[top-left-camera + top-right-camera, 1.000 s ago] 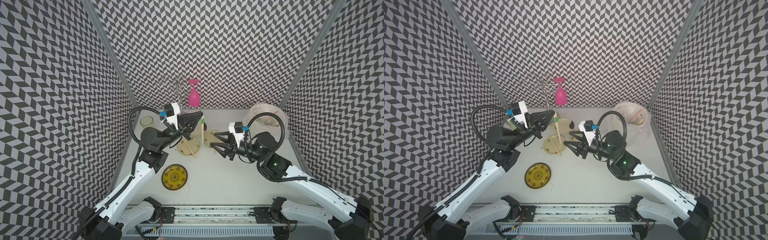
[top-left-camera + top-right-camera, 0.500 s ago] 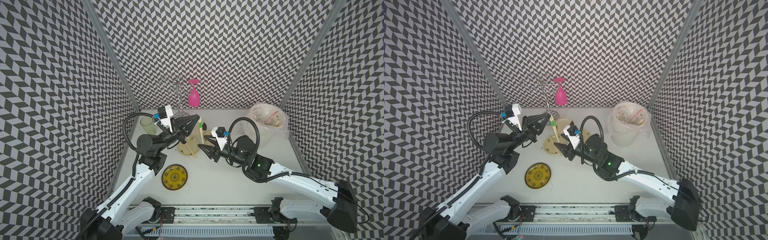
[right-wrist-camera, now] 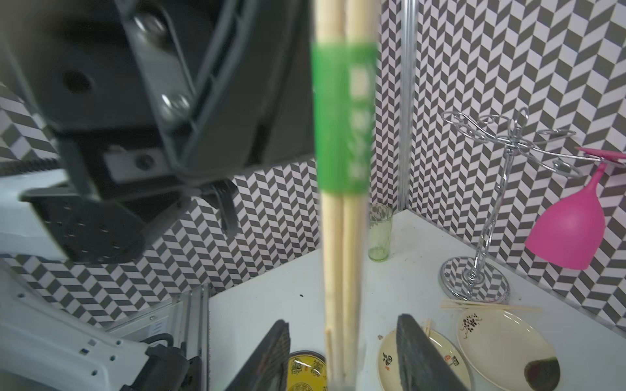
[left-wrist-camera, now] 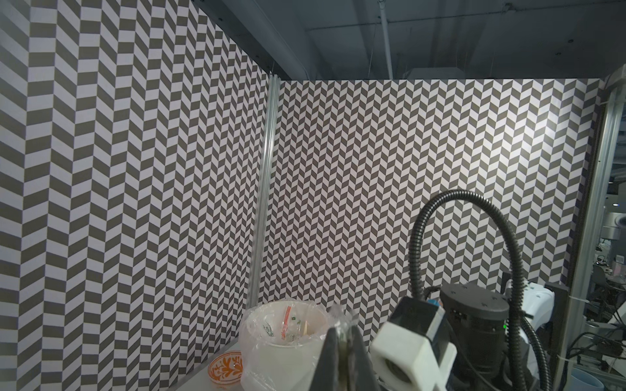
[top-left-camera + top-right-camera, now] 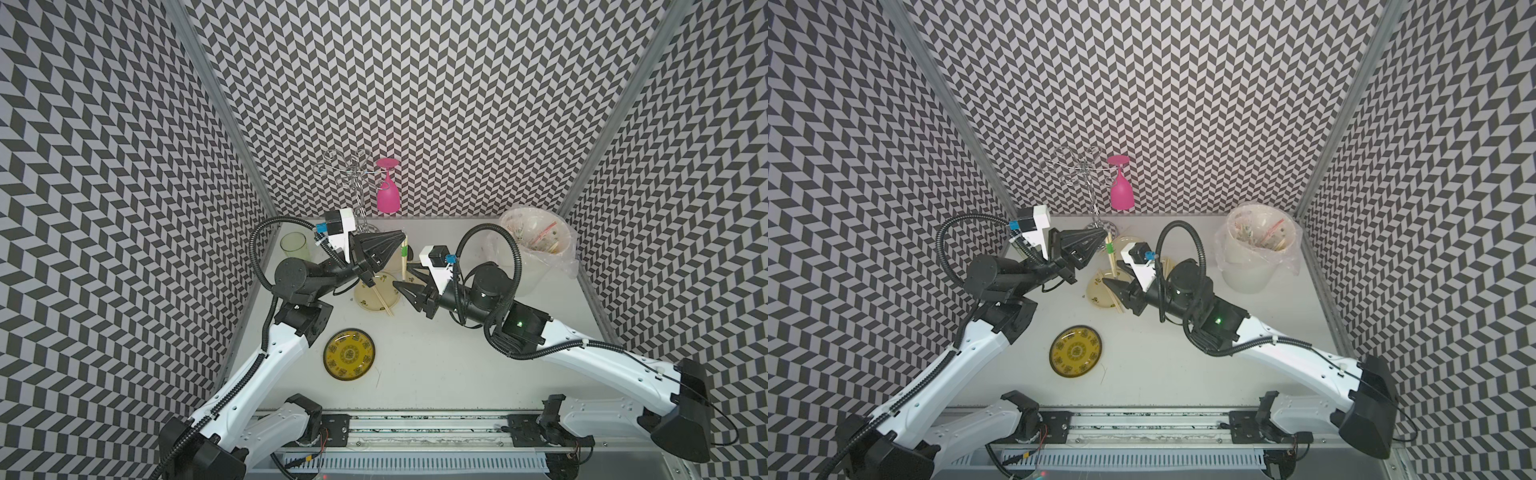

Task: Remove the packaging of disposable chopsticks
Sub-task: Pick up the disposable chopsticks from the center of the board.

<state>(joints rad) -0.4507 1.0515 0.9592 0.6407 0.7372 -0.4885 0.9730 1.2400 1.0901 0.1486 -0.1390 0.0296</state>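
While the left gripper (image 5: 402, 240) is pressed shut on the top of the green-banded sleeve (image 3: 342, 118), the pair of disposable chopsticks (image 3: 333, 254) inside it hangs upright in the air, off the table (image 5: 436, 365) and above its back half, a little left of the middle. In the left wrist view a crinkle of clear plastic (image 4: 338, 315) sticks out between the closed fingertips. The green band wraps the upper part of the two pale sticks, just below the grip.

The right gripper (image 3: 343, 323) reaches in from the right at the lower end of the pair. Its jaws stand spread, one finger on each side of the sticks, with a visible gap on both sides, so they straddle the pair without touching it.

Beneath the hanging pair a pale plate (image 5: 376, 297) sits on the table with loose bare chopsticks (image 5: 384, 301) lying across it. A yellow patterned plate (image 5: 349, 354) lies nearer the front edge, left of the middle. A white bucket (image 5: 536, 253) lined with a clear bag stands in the back right corner, with scraps inside. A green glass (image 5: 294, 247) stands in the back left corner. Along the back edge a wire rack (image 5: 353, 174) holds a pink goblet (image 5: 388, 195) hanging upside down
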